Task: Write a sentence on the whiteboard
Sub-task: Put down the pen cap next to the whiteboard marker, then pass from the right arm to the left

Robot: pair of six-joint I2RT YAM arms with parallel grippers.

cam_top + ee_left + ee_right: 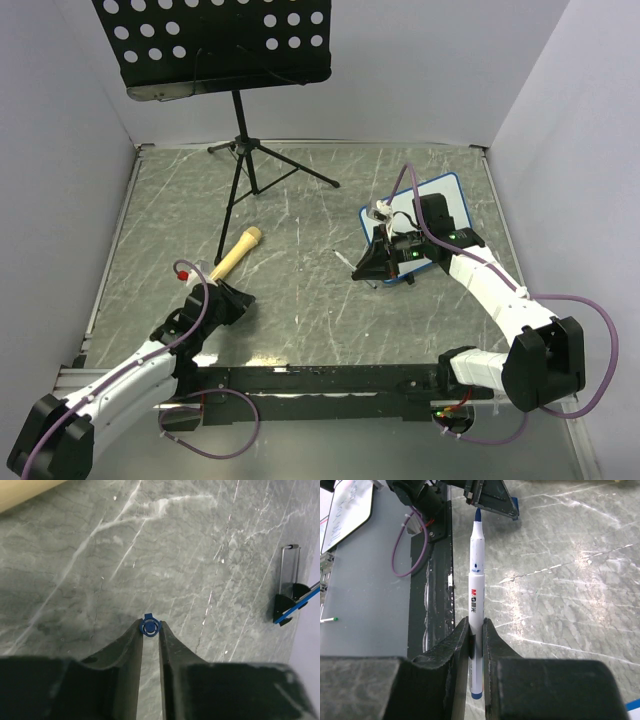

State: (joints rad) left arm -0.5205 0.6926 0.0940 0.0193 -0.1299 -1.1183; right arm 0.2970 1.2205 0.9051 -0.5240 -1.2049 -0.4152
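Left wrist view: left gripper [149,630] fingers sit slightly apart with a blue cap [149,626] between the tips; whether it is gripped I cannot tell. Farther out, the right gripper [476,627] is clamped on an uncapped marker [476,580]. The whiteboard [447,195] stands beyond it, far right on the table [300,200].

Grey marbled table [300,285] with a black music stand [225,65], a tan cylinder [236,253] and the blue-framed whiteboard [454,199]

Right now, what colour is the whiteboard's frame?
Blue; the whiteboard shows best in the top external view.
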